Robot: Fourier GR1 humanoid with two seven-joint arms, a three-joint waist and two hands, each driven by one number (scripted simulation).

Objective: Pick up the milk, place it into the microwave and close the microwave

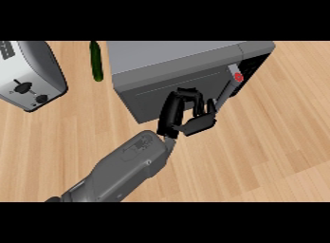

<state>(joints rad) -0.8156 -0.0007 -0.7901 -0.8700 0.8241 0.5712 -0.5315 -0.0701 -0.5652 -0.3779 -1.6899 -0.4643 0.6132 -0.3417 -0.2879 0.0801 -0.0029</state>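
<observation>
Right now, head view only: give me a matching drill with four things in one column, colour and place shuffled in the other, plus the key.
Things:
1. toaster
2. cucumber
3. microwave
4. robot hand

Colour and place:
A. dark green, top of view
B. black, centre of view
C. silver, far left
D. grey box, top centre

Pairs: 1-C, 2-A, 3-D, 4-B
</observation>
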